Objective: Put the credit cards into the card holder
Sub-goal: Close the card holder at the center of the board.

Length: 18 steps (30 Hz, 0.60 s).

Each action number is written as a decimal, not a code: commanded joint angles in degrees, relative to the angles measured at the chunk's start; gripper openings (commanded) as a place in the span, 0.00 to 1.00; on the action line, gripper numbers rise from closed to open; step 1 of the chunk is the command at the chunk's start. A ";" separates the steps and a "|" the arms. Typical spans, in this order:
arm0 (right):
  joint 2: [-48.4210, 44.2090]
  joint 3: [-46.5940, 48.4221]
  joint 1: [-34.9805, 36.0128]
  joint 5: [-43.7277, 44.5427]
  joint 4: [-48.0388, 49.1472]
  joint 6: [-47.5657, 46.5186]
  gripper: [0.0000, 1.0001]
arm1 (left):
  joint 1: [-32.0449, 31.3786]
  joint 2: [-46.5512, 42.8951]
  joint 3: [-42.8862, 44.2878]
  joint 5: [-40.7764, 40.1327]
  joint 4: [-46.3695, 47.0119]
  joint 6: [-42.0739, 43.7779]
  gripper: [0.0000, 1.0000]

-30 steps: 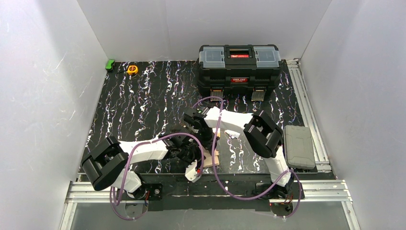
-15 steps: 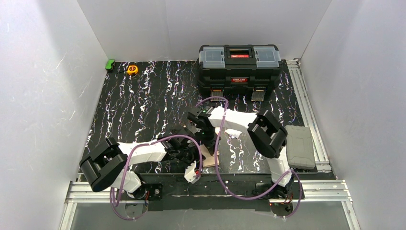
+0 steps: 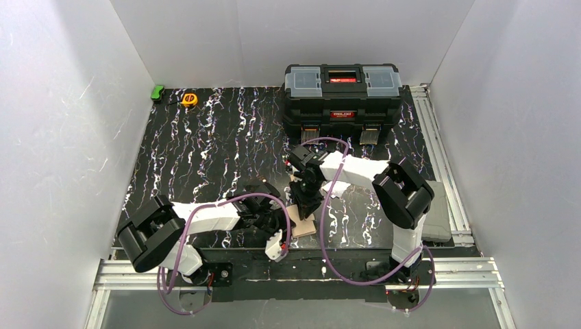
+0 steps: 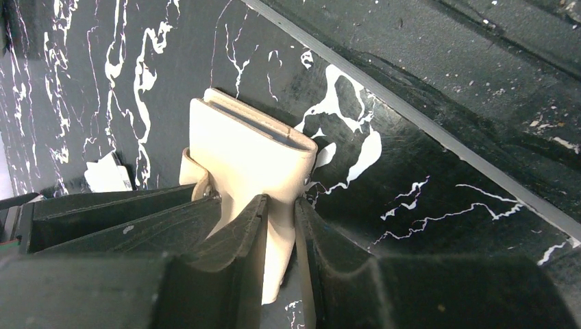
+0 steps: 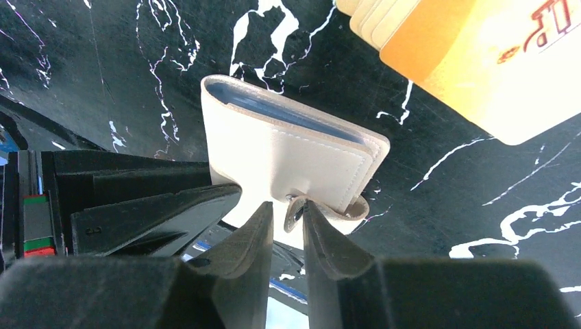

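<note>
Black marbled tabletop (image 3: pixel 205 151); left gripper (image 4: pixel 279 203), right gripper (image 5: pixel 286 205) both clamp card holder (image 5: pixel 301 147); orange card (image 5: pixel 473 62) lettering unreadable.

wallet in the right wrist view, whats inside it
Only a pale blue strip shows along the opening of the wallet. Its cream cover hides the rest, so any cards inside cannot be seen. An orange card lies outside.

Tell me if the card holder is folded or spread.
Folded: the card holder has cream covers lying together, a blue sliver at the edge. Whether its snap is fastened: cannot tell.
</note>
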 commanded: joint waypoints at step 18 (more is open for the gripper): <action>-4.10 -2.12 -0.98 3.65 7.28 2.03 0.08 | 0.26 3.28 -1.82 -5.80 -5.57 -0.20 0.18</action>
